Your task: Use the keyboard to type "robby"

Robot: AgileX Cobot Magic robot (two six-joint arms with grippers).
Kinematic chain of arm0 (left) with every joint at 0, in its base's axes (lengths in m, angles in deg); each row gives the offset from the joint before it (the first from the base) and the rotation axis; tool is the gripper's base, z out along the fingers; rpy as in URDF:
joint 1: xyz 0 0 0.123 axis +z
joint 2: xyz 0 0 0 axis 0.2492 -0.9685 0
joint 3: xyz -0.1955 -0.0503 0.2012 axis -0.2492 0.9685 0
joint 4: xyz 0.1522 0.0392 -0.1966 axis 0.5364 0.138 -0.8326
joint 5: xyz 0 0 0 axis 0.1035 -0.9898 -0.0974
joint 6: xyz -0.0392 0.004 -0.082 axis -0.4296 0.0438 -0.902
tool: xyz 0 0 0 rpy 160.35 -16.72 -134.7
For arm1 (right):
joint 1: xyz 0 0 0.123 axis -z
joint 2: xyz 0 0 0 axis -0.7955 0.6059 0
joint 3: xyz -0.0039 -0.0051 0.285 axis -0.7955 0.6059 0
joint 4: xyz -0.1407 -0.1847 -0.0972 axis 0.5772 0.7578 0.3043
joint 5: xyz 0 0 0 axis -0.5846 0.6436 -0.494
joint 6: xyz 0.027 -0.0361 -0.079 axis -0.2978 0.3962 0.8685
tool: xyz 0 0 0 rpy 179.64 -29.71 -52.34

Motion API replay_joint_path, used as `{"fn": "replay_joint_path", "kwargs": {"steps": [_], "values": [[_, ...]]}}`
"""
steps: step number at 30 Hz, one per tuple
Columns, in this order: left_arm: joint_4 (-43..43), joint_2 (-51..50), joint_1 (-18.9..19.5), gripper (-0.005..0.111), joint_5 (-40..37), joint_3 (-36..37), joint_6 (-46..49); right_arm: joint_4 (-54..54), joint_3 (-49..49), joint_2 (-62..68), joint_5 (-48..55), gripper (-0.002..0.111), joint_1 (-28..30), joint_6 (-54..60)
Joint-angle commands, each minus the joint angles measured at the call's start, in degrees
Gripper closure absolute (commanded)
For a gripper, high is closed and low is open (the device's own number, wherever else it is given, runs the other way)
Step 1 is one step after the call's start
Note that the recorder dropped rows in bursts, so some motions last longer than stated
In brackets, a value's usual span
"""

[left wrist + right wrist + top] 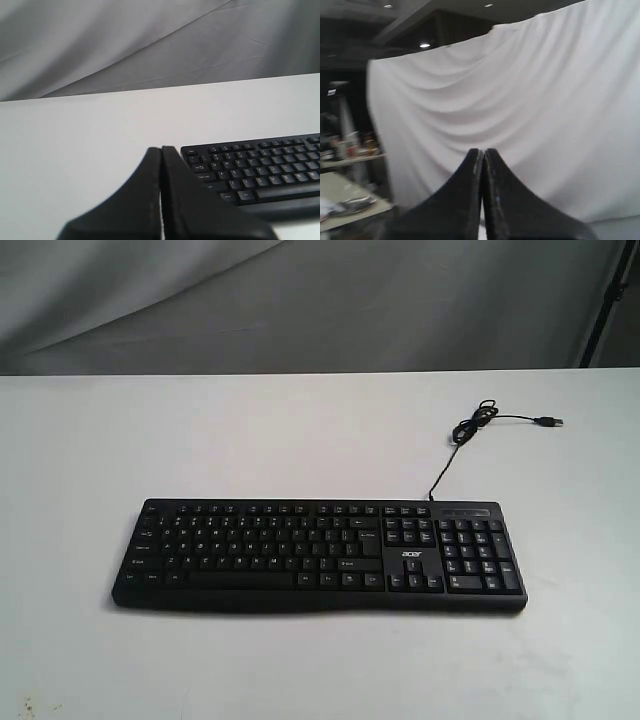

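Keyboard [320,555]: black, full-size, flat on white table [200,440], slightly toward 6 o'clock of centre. Cable [462,430]: leaving number-pad end toward 1 o'clock, looped. Left gripper [161,152]: fingers pressed together, empty, off keyboard's left end. Right gripper [483,152]: closed, empty, facing white drape [545,100].

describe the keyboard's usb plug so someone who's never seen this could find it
On the white table lies one wide black keyboard. A thin black cable leaves its back edge near the number pad, coils, and runs right to the usb plug. It is the small dark tip lying loose on the tabletop, plugged into nothing.
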Motion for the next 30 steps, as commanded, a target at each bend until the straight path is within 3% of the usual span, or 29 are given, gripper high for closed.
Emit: {"fn": "replay_joint_path", "kwargs": {"steps": [1, 7, 10, 13, 15, 23, 30], "values": [[0.3, 0.2, -0.4, 0.107, 0.3, 0.2, -0.2, -1.1, -9.4, 11.3, -15.3, 0.108, 0.2, 1.8], [0.3, 0.2, -0.4, 0.107, 0.3, 0.2, -0.2, -0.5, -21.5, 23.2, -11.6, 0.108, 0.2, 1.2], [0.3, 0.2, -0.4, 0.107, 0.3, 0.2, -0.2, 10.5, -28.3, 28.3, -7.9, 0.108, -0.1, 0.5], [0.3, 0.2, -0.4, 0.107, 0.3, 0.2, -0.2, 26.7, -34.8, 33.1, 0.4, 0.108, -2.5, -7.0], [0.3, 0.2, -0.4, 0.107, 0.3, 0.2, -0.2, 26.7, -36.3, 35.9, 4.3, 0.108, -3.0, -8.5], [0.3, 0.2, -0.4, 0.107, 0.3, 0.2, -0.2, 26.7, -36.7, 43.7, 15.2, 0.108, -7.2, 8.3], [0.3, 0.2, -0.4, 0.107, 0.3, 0.2, -0.2, 26.7, -34.4, 44.4, 48.2, 0.108, -18.9, 33.3]]}}
